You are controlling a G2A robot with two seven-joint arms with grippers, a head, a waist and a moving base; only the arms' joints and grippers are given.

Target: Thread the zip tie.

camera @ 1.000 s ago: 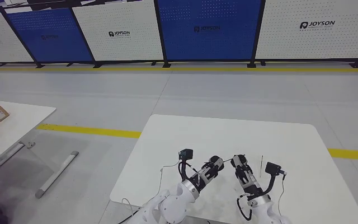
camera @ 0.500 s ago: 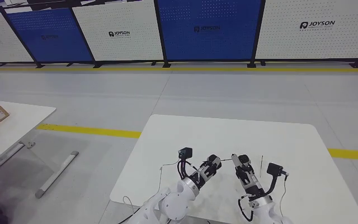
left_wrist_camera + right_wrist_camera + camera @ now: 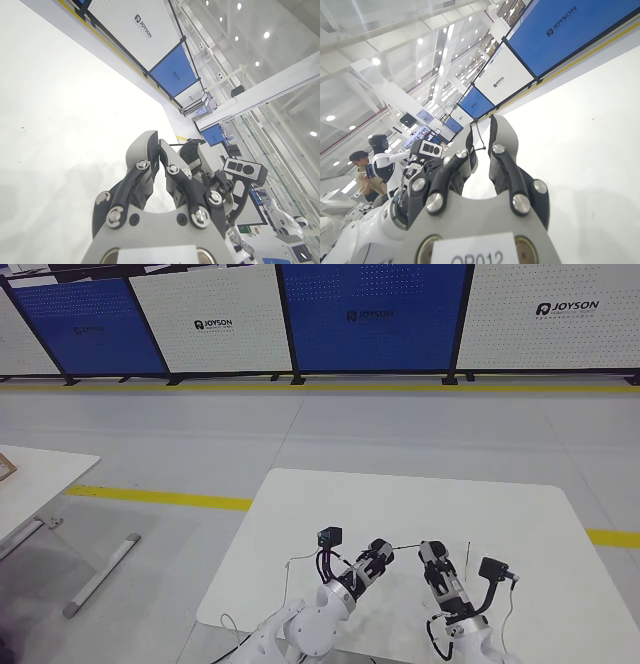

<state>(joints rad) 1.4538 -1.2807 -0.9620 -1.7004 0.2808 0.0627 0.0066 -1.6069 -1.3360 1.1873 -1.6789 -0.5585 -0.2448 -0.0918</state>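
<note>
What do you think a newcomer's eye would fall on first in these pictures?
First, the two grippers facing each other over the near part of the white table. The left gripper pinches a thin black zip tie that bridges across to the right gripper, whose fingers stand apart. Behind the table runs a row of blue and white panels.

White table (image 3: 300,514): left gripper (image 3: 381,552) and right gripper (image 3: 432,552) sit near the front edge, tips facing, close together. Thin black zip tie (image 3: 406,548) spans the gap. Another thin dark strip (image 3: 468,552) lies just beyond the right gripper.
</note>
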